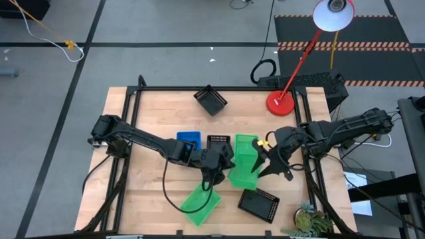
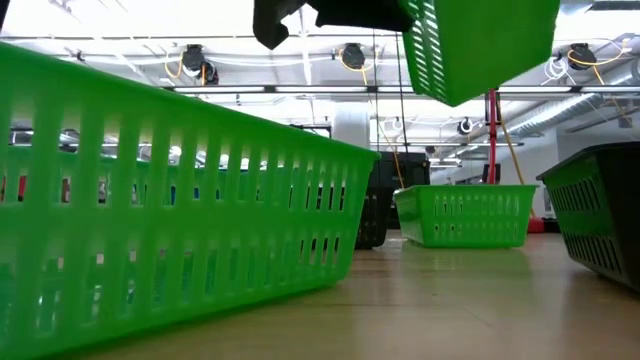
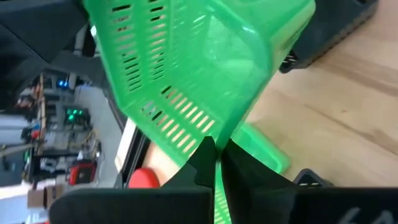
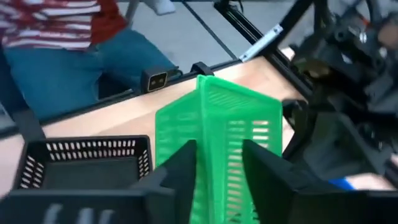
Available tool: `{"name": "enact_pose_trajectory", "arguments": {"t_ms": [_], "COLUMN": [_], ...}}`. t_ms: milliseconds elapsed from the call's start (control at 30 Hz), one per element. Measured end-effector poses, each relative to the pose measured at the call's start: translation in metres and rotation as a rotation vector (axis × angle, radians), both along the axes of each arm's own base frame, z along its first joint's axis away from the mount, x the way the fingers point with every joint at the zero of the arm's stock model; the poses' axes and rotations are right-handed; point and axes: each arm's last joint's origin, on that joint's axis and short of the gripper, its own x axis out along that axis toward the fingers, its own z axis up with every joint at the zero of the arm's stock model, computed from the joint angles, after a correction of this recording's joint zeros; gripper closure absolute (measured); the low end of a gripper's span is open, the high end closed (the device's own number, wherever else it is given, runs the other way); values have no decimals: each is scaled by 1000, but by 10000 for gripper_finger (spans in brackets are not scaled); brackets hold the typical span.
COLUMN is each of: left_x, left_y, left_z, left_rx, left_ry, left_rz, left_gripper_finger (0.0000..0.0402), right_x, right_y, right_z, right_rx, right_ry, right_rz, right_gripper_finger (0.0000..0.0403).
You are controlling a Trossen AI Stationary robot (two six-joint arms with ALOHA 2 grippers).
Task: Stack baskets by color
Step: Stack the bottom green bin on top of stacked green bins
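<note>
Hanging mid-tabletop, the green basket [image 1: 244, 161] sat between claws: left claw [image 1: 228, 154] pinched its wall, right claw [image 1: 268, 158] stood parted.

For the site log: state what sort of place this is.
Most likely a robotics lab or workshop. A wooden table in a black metal frame stands on a grey floor with hazard-striped matting, a red desk lamp at its edge and industrial ceiling lights overhead.

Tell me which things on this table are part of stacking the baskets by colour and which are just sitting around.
Job: green plastic mesh basket held by the shut left claw; two more green baskets; blue basket; black baskets.

Lying about: red round lamp base; potted plant.
</note>
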Motion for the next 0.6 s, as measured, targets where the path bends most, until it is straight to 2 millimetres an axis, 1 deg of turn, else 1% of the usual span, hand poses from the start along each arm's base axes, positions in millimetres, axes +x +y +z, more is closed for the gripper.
{"name": "enact_pose_trajectory", "arguments": {"t_ms": [133,267,333,467,600], "left_x": [-2,-2,-2,-2,-2], "left_y": [1,3,5,7,10], "left_z": [5,5,6,6,6], "left_rx": [-12,9,24,53,85], "left_ry": [-19,-26,-34,-42,-54], "left_rz": [40,105,148,205,283], "left_gripper_finger": [390,394,395,393,396], "right_x": [-5,-13,-19,-31,-41], "right_y": [-2,-7,-10,-16,-22], "right_z": [6,15,17,19,23], "right_rx": [100,298,352,400,428], "right_ry": [43,126,151,176,151], "right_rz": [-109,-339,-440,-605,-745], "right_gripper_finger": [209,158,139,115,111]}}
